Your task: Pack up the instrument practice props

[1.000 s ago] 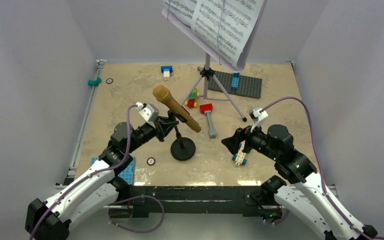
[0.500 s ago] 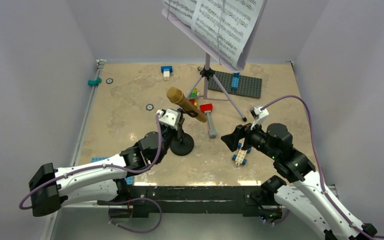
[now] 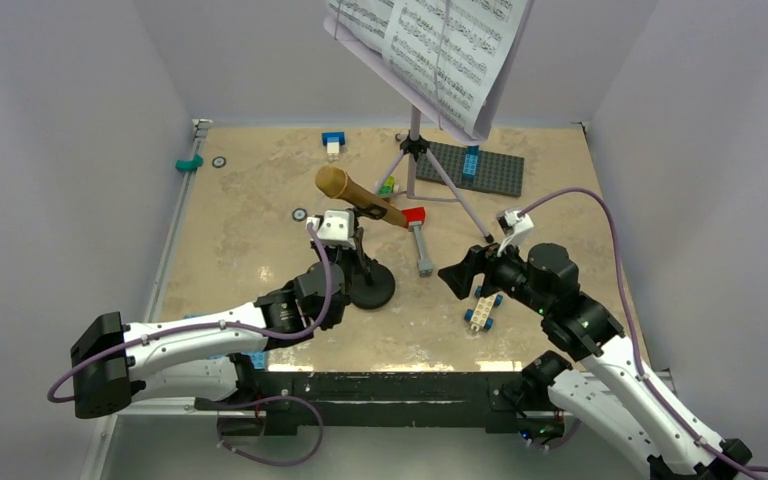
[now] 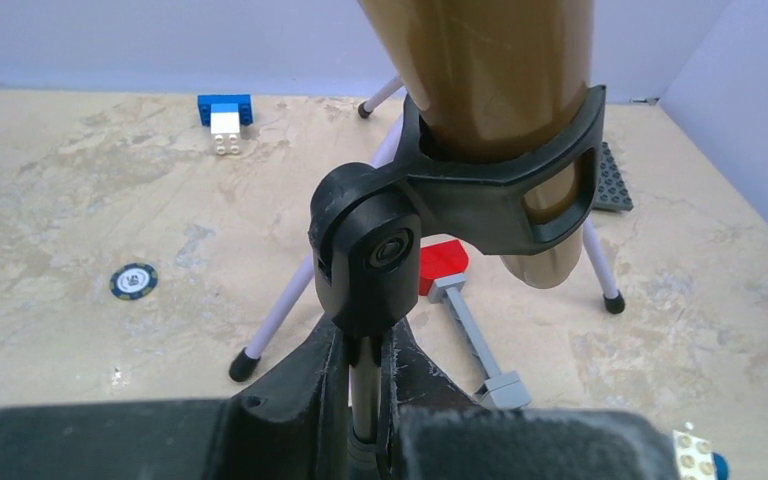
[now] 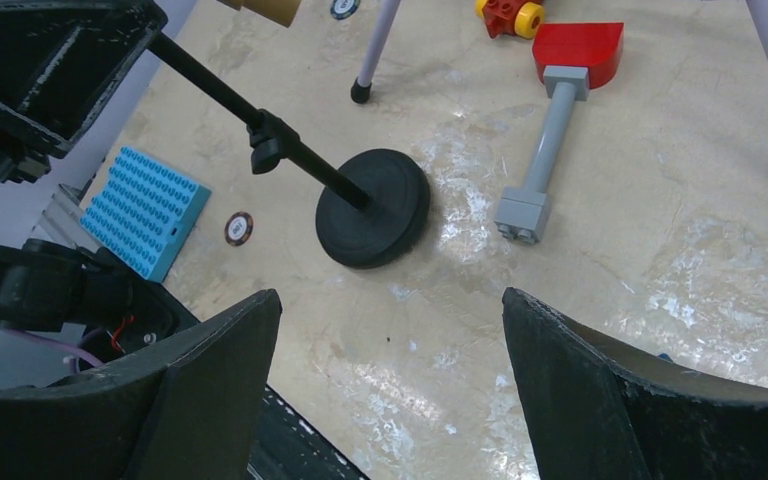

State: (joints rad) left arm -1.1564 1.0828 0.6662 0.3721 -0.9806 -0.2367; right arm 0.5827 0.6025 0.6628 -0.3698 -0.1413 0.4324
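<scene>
Left wrist view catches the gold microphone [image 4: 490,70] seated in the clip of the black mic stand [image 4: 365,260], with the left fingers [image 4: 285,390] clamped on its thin pole. Right wrist view shows the stand's round base on the desk [image 5: 660,300] near the toy hammer [image 5: 560,90], with the right fingers [image 5: 600,400] spread wide above.

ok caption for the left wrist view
Left gripper shut on the mic stand pole, gold microphone clipped in its holder above.
</scene>
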